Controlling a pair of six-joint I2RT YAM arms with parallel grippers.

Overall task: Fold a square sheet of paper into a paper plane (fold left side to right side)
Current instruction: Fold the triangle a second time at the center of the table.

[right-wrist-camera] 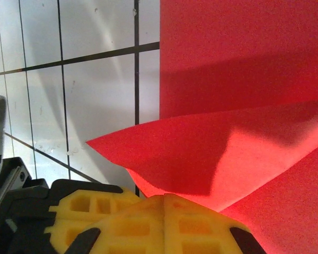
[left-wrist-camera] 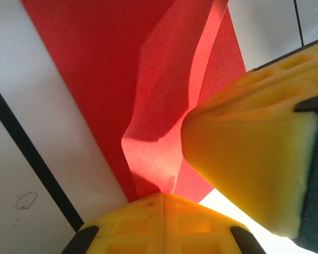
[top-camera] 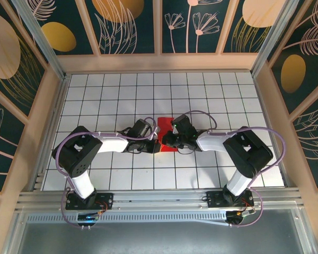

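Top external | left tool point(top-camera: 156, 142), right tool point(top-camera: 168, 141) clamp square sheet of paper point(top-camera: 165, 122) edge | table point(top-camera: 111, 90) open around

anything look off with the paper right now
Yes: the red sheet of paper is not flat. Beside the left end effector, which pinches its edge, it buckles up into a soft, uneven ridge instead of a clean fold. The right end effector holds another lifted flap. No tear visible.
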